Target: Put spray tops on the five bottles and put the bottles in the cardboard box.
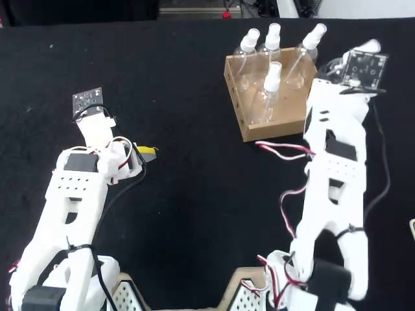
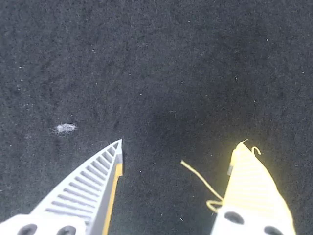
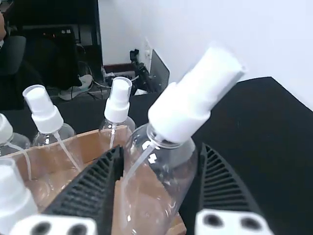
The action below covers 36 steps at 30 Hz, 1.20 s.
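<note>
Right pincer is clamped on the fifth bottle. On the black table the cardboard box sits around one o'clock, and I hold the bottle tilted at the box's three o'clock side. Four capped bottles stand inside.

I judge this the last step. The spray top looks seated, so next I need to carry the bottle over the wall, straighten it and lower it into a free spot without knocking its neighbours.

The right wrist view gives me the grip and tilt, which the arm covers from overhead; the high view gives me the box's layout.

Left pincer hangs spread and empty over bare cloth near nine o'clock.
</note>
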{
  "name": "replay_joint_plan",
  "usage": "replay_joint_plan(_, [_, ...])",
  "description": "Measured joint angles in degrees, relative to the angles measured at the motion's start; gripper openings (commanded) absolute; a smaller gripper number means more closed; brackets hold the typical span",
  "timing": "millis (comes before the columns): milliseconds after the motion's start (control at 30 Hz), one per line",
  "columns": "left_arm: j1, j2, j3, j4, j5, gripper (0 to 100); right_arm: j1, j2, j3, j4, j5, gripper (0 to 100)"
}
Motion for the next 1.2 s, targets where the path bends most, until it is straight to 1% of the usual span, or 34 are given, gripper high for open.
replay_joint_plan(433, [0.0, 0.0, 0.0, 0.0, 0.0, 33, -0.88, 8.18, -2.11, -0.7, 0.09, 14.6])
replay_joint_plan(533, [0.0, 0.0, 0.0, 0.0, 0.0, 33, -0.88, 9.93, -2.11, -4.4, 0.0, 14.6])
replay_joint_plan(700, [0.0, 0.0, 0.0, 0.0, 0.0, 33, -0.88, 13.01, 1.76, -16.97, 0.0, 14.5])
replay_joint_plan(767, [0.0, 0.0, 0.0, 0.0, 0.0, 33, -0.79, 14.42, 3.43, -20.04, 0.0, 14.5])
replay_joint_plan(1200, [0.0, 0.0, 0.0, 0.0, 0.0, 33, -0.79, 20.04, 3.96, -21.54, 0.0, 14.5])
